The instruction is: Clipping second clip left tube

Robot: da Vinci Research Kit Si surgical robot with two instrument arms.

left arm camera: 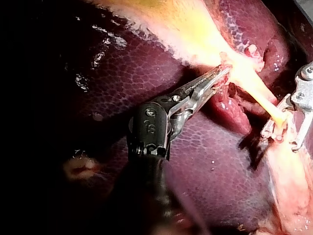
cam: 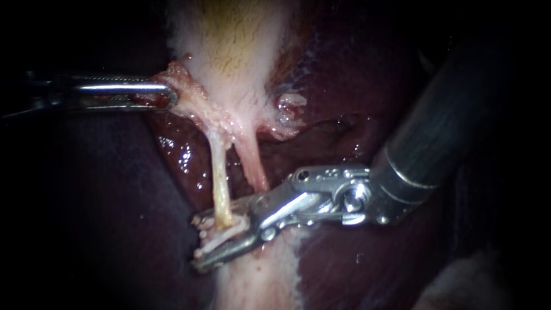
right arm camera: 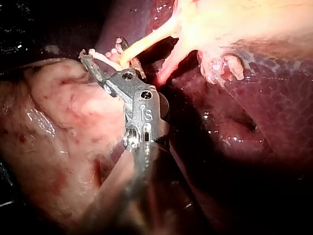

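The left tube (cam: 220,178) is a pale yellow strand running down from the gallbladder (cam: 235,51); a pinker right tube (cam: 252,163) runs beside it. My right instrument (cam: 215,238) comes in from the upper right. Its jaws stand open in a V around the lower end of the left tube (left arm camera: 266,107), with one leg of a whitish open clip lying against the lower jaw. The left wrist view shows a gap between those jaws (left arm camera: 282,132). My left instrument (cam: 163,95) is shut on the gallbladder tissue where the tubes begin (left arm camera: 222,73), holding it toward the left. No clip can be made out on the tube.
Dark red liver (cam: 344,252) lies around and behind the tubes. A pale fatty band (cam: 252,281) runs below the right instrument's jaws. A small frayed knob of tissue (cam: 290,106) sits right of the gallbladder's narrow end.
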